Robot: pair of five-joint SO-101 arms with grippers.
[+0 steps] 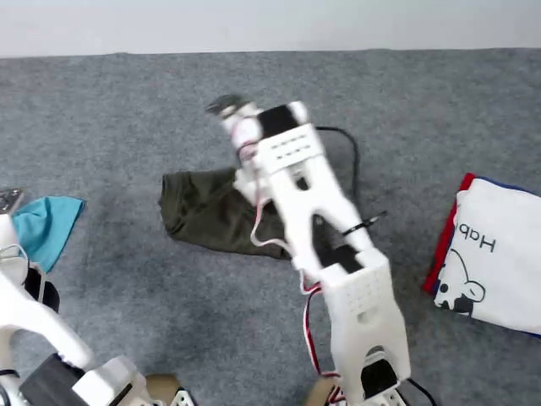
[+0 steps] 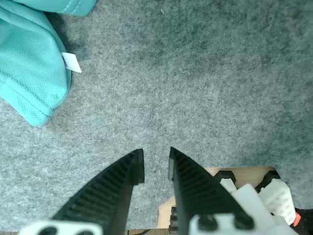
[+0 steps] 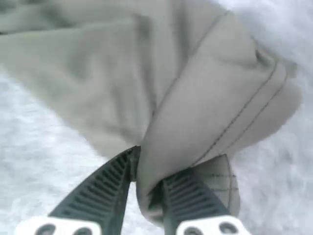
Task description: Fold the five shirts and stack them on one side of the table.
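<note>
Right gripper (image 3: 146,166): clamped tight on a bunched fold of the green shirt (image 1: 203,211), cloth pinched between both jaws and spilling out past them.
Left gripper (image 2: 156,159): jaws a slim gap apart, nothing between them, hanging over bare grey table (image 1: 127,127) just beside the teal shirt (image 1: 46,224).
Green shirt: mid-table, mostly flat and folded into a strip with one end lifted, partly under the right arm, not fully folded yet.
Step in hand: looks like the fold of the green shirt, with the right arm holding one edge to carry it over.
Next move: my read is that the held edge has to go across the body of the shirt and be laid flat before release. The cloth is bunched in the grip, so it may drop in a wad and need smoothing. The left arm is well apart from it and could pin the far side.
Stack: at the right edge of the table, a white shirt (image 1: 499,254) on top, a red shirt (image 1: 445,241) and a blue shirt (image 1: 507,184) showing only as edges beneath.
Shirt count: five, by my tally. That is three in the stack, one green in the grip, one teal waiting at the left edge.
Left to do: two shirts, judging by the pile.
Arms: two, with one gripper each.
</note>
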